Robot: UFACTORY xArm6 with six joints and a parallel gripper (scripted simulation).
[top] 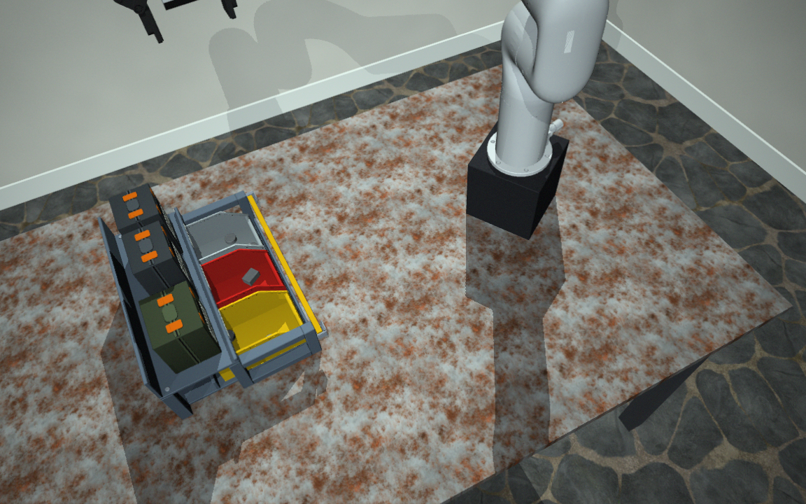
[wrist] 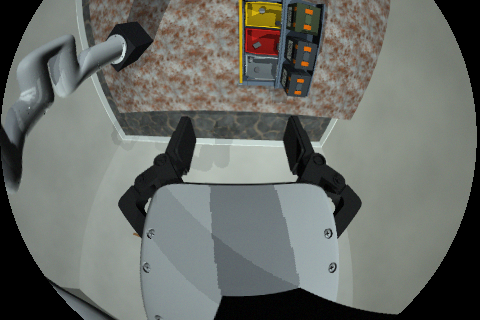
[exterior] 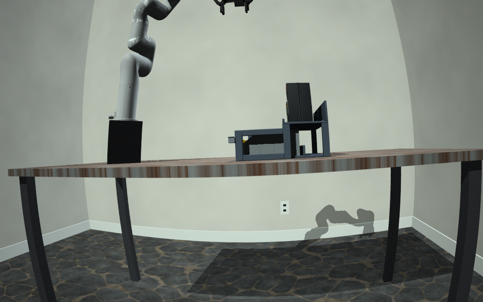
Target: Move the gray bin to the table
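Observation:
The gray open bin (top: 208, 236) (exterior: 267, 149) (wrist: 270, 67) stands in the low front part of the shelf (top: 277, 356) (exterior: 260, 131) (wrist: 284, 35), at one end of the row, with a small gray round part in it. The red bin (top: 224, 272) (wrist: 269, 37) is beside it, with a gray block inside. The yellow bin (top: 265, 316) (wrist: 275, 14) is at the other end, also with a small part. My gripper (top: 196, 29) (exterior: 234, 13) (wrist: 239, 127) is open and empty, high above the table top (top: 393, 313) (exterior: 183, 172) (wrist: 200, 60) and the bins, touching nothing.
A yellow strip (top: 283, 263) (wrist: 241, 40) runs along the shelf's front rail. Behind the bins, a green case (top: 158, 319) (wrist: 299, 12) and two dark cases stand on the higher level. The robot's black base block (top: 499, 206) (exterior: 125, 142) (wrist: 137, 42) stands across the table, facing the bins.

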